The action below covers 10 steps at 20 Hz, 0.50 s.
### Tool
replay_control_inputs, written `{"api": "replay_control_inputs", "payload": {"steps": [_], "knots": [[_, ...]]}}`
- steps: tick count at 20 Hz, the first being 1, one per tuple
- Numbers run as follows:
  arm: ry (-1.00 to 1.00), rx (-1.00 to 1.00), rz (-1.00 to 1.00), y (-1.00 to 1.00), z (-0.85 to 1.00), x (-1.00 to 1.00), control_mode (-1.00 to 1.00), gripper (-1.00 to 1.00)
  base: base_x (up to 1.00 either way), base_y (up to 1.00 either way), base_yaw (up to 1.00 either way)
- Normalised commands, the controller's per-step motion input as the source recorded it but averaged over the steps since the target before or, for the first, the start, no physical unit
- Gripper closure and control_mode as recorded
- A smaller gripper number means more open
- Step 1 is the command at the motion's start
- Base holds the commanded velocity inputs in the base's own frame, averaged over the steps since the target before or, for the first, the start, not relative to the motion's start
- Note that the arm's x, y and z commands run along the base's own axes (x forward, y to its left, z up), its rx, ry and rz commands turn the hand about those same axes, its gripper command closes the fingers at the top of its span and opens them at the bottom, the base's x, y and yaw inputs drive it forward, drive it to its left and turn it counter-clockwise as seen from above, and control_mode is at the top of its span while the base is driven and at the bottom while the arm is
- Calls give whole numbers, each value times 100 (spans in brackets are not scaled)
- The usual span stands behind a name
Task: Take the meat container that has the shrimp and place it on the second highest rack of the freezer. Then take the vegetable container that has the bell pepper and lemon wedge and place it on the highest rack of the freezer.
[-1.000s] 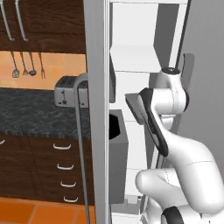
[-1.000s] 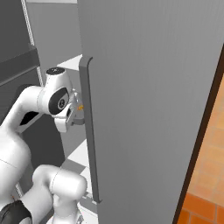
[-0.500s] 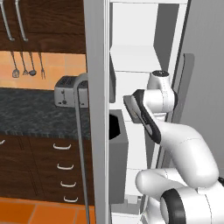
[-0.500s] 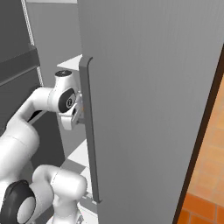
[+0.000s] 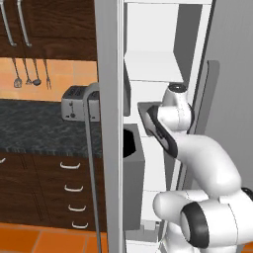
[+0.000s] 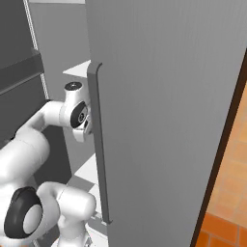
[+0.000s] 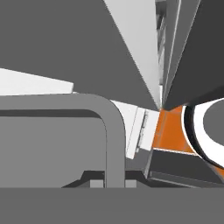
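Hand view: rim (image 7: 114, 144) of the meat container runs up from between the claw (image 7: 114, 183) tips, then bends left; jaws narrow, clamped on the rim.
Freezer: tall grey appliance (image 6: 164, 96), its right door swung partly out toward the camera in the right base view.
Handle: long grey vertical bar (image 6: 99, 144) on that door's near edge; the arm's wrist sits right beside it.
Interior: white shelves (image 5: 148, 66) visible between the two doors in the left base view; upper racks look bare, though part is hidden by the arm.
Left door: grey, edge-on (image 5: 109, 123), with a dark dispenser recess (image 5: 131, 146) on its inner side.
Arm: white, rising from the base and reaching to the right door's edge (image 5: 207, 104).
Surface: dark speckled top (image 5: 44, 131) left of the freezer, toaster (image 5: 79, 104) on it.
Wall: utensils (image 5: 29, 74) hang above the surface.
Floor: orange tiles (image 6: 222, 207).
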Motion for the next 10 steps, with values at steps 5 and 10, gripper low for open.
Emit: {"api": "replay_control_inputs", "payload": {"steps": [5, 10], "knots": [[0, 0, -3, 0, 0, 76, -100, 100, 0, 0, 0], [0, 0, -1, 0, -5, 71, -100, 100, 0, 0, 0]]}}
